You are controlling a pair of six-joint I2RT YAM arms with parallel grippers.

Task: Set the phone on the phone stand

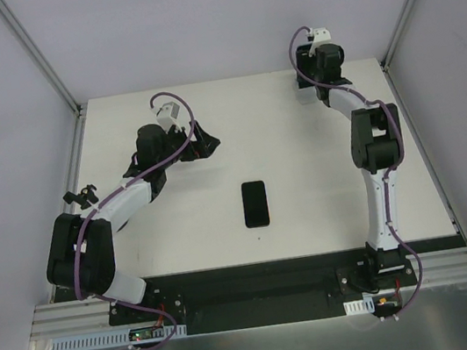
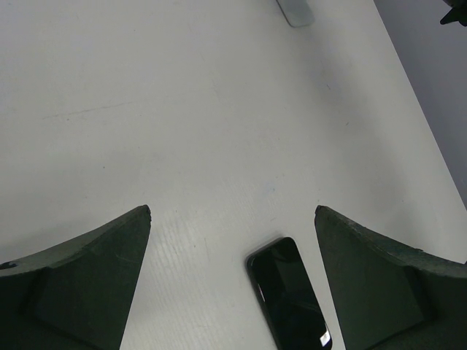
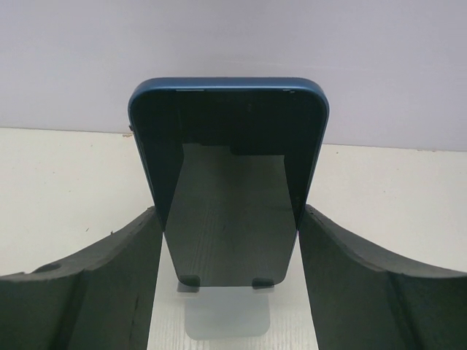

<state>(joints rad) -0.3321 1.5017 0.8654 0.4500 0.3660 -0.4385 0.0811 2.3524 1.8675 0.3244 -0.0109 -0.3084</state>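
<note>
In the right wrist view a blue phone (image 3: 228,189) stands upright with its dark screen towards me, its bottom edge in the two lips of a grey phone stand (image 3: 226,310). My right gripper (image 3: 230,211) is at the table's far right (image 1: 306,83). Its fingers (image 3: 117,277) press against the phone's two side edges. A second, black phone (image 1: 255,203) lies flat in the middle of the table. It also shows in the left wrist view (image 2: 288,302). My left gripper (image 1: 204,140) is open and empty, up and to the left of it (image 2: 232,211).
The white table (image 1: 312,225) is walled by grey panels at the back and sides. A small black clamp (image 1: 86,196) sits at the left edge. A grey flat piece (image 2: 295,11), perhaps the stand's base, shows at the top of the left wrist view.
</note>
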